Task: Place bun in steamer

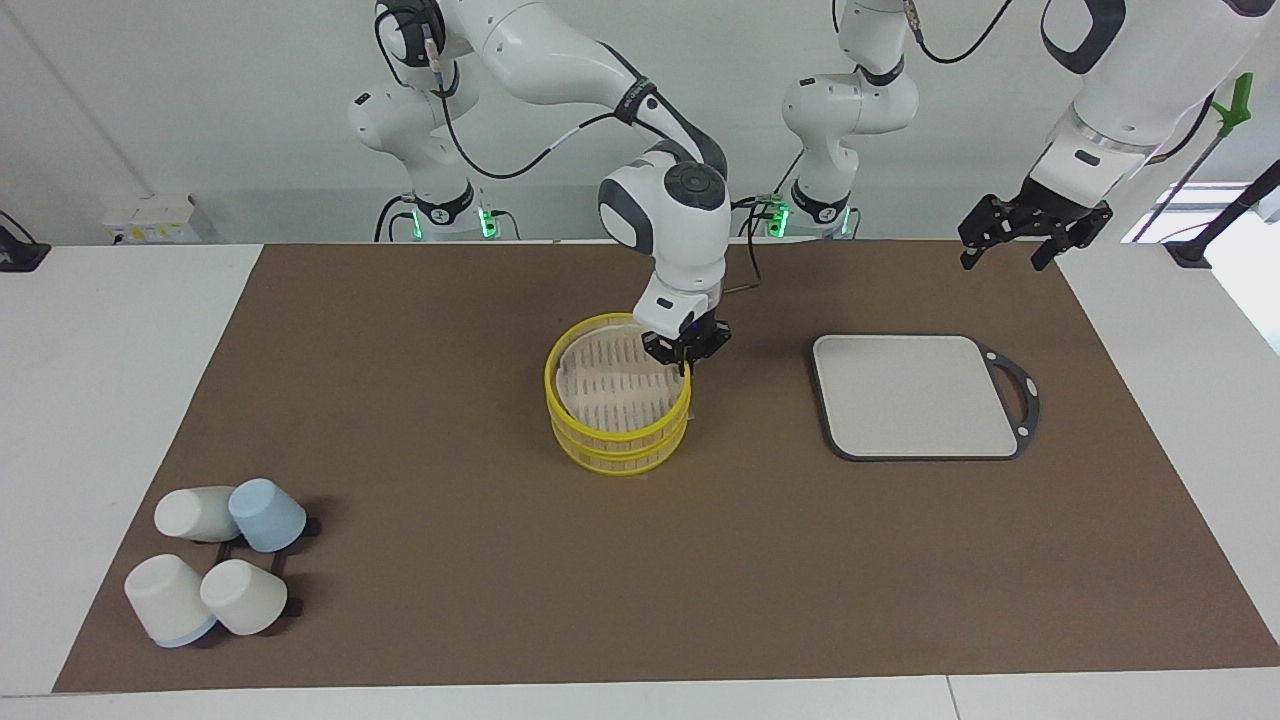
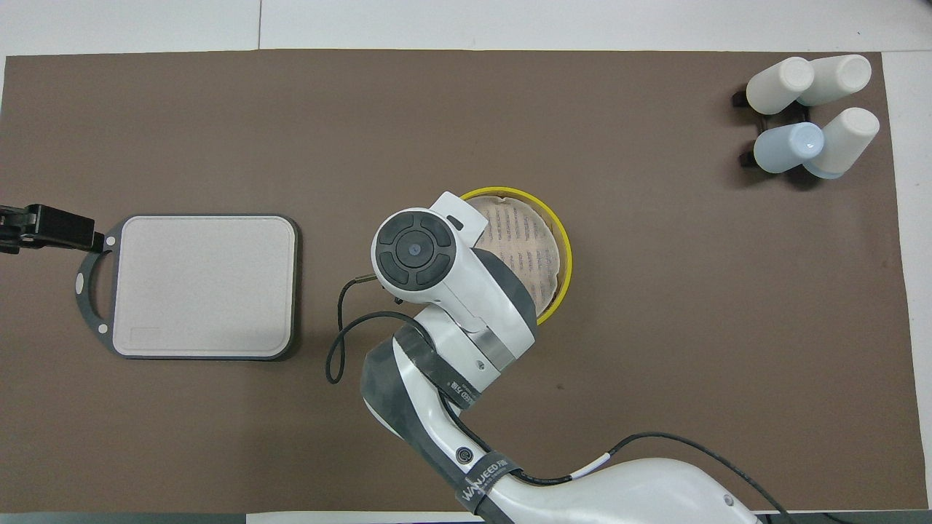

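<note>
Round yellow-rimmed steamer (image 2: 557, 247), part-covered by white right arm (image 2: 451, 291) | grey rectangular dark-rimmed board (image 2: 204, 285) | four pale cups (image 2: 812, 113)

The bench (image 1: 100, 420) looked smooth and white under a matt brown mat (image 1: 450, 560). The steamer (image 1: 619, 408) had glossy yellow rims, apparently plastic, and a pale liner with rows of small marks. The board (image 1: 915, 395) was matt grey with a dark rim. The cups (image 1: 215, 570) looked matt and smooth.
</note>
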You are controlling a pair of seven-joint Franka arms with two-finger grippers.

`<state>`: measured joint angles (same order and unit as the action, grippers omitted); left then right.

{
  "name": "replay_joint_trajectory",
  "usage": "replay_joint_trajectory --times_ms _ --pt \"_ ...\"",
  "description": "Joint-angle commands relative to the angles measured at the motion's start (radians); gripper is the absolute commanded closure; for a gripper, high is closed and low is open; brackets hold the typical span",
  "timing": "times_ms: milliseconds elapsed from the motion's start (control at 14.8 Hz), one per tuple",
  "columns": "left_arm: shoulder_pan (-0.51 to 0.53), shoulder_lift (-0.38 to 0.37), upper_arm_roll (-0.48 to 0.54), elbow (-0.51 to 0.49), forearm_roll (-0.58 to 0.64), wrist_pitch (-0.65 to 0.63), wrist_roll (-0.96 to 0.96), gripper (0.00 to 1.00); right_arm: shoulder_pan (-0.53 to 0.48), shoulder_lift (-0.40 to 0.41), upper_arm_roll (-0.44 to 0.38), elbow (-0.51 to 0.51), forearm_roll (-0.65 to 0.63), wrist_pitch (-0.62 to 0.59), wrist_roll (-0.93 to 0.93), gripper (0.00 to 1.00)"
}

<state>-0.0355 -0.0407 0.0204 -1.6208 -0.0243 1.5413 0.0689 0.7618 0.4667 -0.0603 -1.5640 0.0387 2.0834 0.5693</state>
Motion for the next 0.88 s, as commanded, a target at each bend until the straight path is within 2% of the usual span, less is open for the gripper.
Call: replay_joint_trajectory --times_ms 0,269,404,606,808 --pt "-0.011 -0.03 0.007 -0.031 0.003 0.0 0.014 0.0 0.001 -0.019 0.01 -0.05 0.021 0.024 0.034 0.0" --pt "-0.012 -0.03 0.007 -0.031 0.003 -0.003 0.011 0.0 -0.012 -0.017 0.007 -0.031 0.006 0.023 0.018 0.0" --pt "-0.012 -0.03 0.009 -0.031 0.003 -0.003 0.012 0.0 -0.041 -0.043 -0.004 -0.019 0.013 0.008 -0.003 0.0" --pt "-0.012 -0.03 0.007 -0.031 0.004 -0.006 0.012 0.0 -0.146 -0.124 -0.004 -0.01 0.021 -0.037 -0.006 0.0" --pt "-0.012 -0.03 0.009 -0.031 0.004 -0.004 0.012 0.0 -0.298 -0.225 -0.006 -0.01 0.012 -0.191 -0.05 0.0"
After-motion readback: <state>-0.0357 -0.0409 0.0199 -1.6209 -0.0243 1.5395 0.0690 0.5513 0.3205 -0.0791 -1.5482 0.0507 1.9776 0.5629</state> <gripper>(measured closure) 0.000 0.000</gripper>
